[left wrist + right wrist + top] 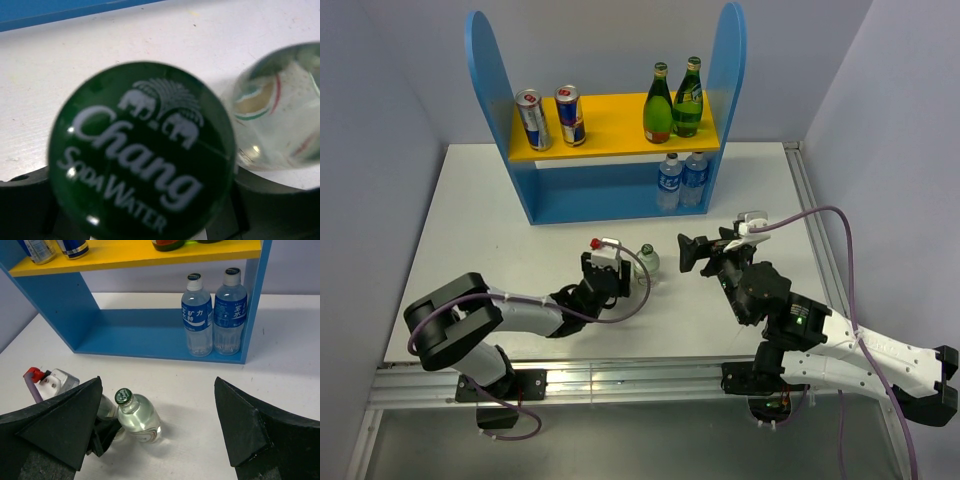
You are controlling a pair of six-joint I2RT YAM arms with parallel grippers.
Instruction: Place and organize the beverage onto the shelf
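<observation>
Looking from above, we see a clear soda bottle (646, 263) upright just right of the left gripper (618, 272), nearer it than the right gripper (695, 252) and well short of the shelf (620, 125). At the left wrist, a green Chang cap (142, 150) faces us between the jaws, its axis across our reach; whether they grip it, we cannot tell. At the right wrist, the spread, empty jaws frame that bottle, low and left.
</observation>
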